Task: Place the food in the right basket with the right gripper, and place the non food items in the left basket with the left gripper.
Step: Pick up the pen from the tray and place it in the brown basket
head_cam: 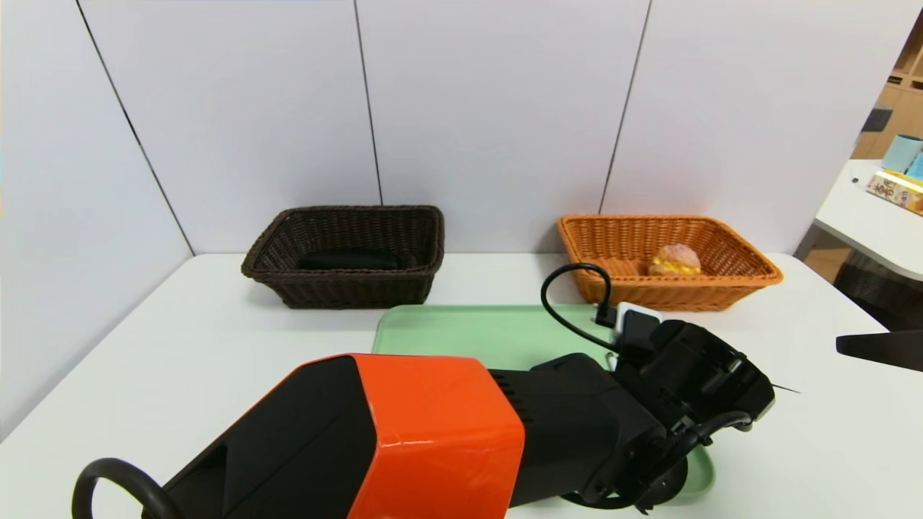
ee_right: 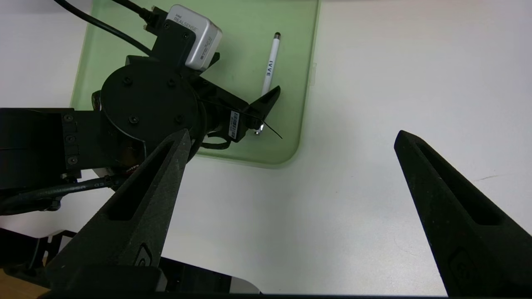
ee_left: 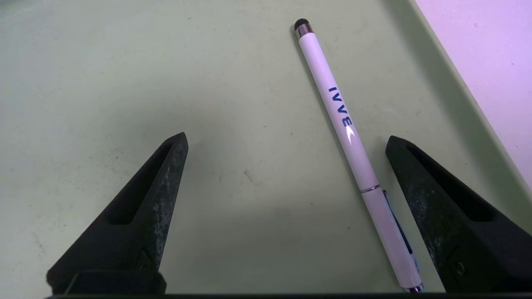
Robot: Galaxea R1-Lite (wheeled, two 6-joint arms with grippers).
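One thing is left, the pen (ee_left: 353,141) on the green tray (ee_right: 249,25): the left gripper (ee_left: 286,143) has its fingers (ee_left: 166,174) wide open around it and should slide over to centre it, drop, then squeeze gently.

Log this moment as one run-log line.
left gripper: open over pen on green tray | right gripper: open, idle | bun: in orange basket

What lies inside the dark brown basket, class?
Inside the dark brown basket a folded black cloth shows. Its near wall hides the floor in front, so anything else there cannot be seen.
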